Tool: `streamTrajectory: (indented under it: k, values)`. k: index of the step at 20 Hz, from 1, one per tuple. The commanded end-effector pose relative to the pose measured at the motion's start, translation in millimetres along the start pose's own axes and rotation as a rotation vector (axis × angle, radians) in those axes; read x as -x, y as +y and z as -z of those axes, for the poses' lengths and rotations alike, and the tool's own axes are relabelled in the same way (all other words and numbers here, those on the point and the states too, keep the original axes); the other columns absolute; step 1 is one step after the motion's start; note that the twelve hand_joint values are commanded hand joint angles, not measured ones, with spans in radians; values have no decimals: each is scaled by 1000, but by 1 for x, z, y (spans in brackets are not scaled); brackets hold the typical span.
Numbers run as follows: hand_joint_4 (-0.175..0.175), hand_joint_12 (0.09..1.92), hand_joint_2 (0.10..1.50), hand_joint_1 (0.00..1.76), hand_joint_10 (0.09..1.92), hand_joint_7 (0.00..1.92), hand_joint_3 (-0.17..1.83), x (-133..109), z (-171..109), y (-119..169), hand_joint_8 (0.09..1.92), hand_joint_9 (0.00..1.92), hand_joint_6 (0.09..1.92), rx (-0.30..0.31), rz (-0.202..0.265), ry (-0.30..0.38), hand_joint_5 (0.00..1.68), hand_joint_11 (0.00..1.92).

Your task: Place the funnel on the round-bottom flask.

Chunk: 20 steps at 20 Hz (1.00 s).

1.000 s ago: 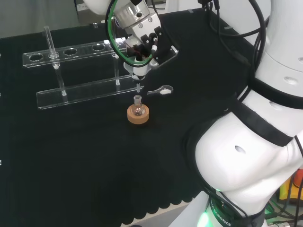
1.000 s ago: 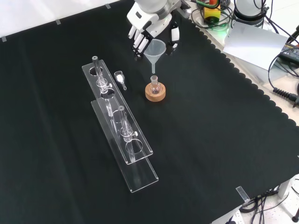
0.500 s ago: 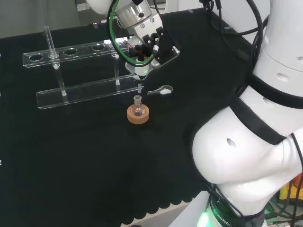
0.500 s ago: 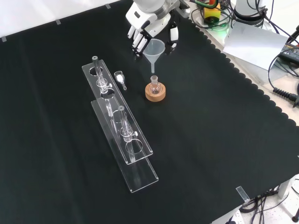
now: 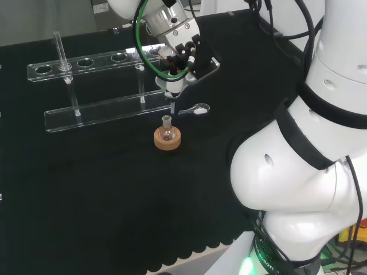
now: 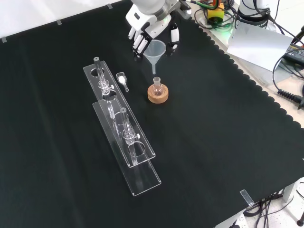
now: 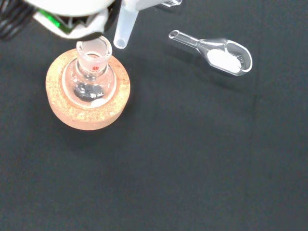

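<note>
In the head view the robot hand (image 5: pixel 182 54) hangs over the black surface (image 5: pixel 86 189) with its fingers curled round the clear funnel (image 5: pixel 172 94). The funnel's thin tube points straight down. Right under it, a little way below, sits the small round-bottom flask (image 5: pixel 167 130) in its cork ring (image 5: pixel 167 140). The tip and the flask's mouth are near but not touching yet. A long clear rack (image 5: pixel 97 86) stands behind them, and a small clear scoop (image 5: pixel 195 109) lies just beside the flask. In the front view the robot hand (image 6: pixel 142 31) comes in from the top and holds the funnel (image 6: pixel 156 52) by its wide cup, with fingers on both sides of it. The funnel stands upright, wide end up, and the flask (image 6: pixel 157 88) is straight below its tube — so the way to go looks like down. The scoop (image 6: pixel 122 80) lies to the left of the flask here, next to the rack (image 6: pixel 121 123). In the wrist view the end of the funnel (image 7: pixel 123 29) shows close to the flask's open neck (image 7: pixel 94 50), but a bit off to one side of it, not right over the hole. From this I think the tube needs a small nudge sideways before it goes down, or it could bump the rim. The flask sits snug in the cork ring (image 7: pixel 86 113), and the scoop (image 7: pixel 216 50) with white powder in it lies apart from them.
</note>
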<state>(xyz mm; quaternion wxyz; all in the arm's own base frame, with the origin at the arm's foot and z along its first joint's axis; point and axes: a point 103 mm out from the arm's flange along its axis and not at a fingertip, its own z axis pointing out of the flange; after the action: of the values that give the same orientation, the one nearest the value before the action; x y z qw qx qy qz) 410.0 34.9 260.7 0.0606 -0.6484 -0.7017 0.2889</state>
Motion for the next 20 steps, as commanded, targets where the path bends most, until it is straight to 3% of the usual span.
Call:
streamTrajectory:
  k: [1, 20]
  values:
    - [-36, 1284, 698, 917, 454, 534, 798, -15, -2, 7, 655, 965, 594, -7, 23, -25, 536, 550]
    - [-37, 1285, 697, 918, 456, 534, 798, -17, -2, 8, 659, 964, 600, -1, 31, -26, 537, 551]
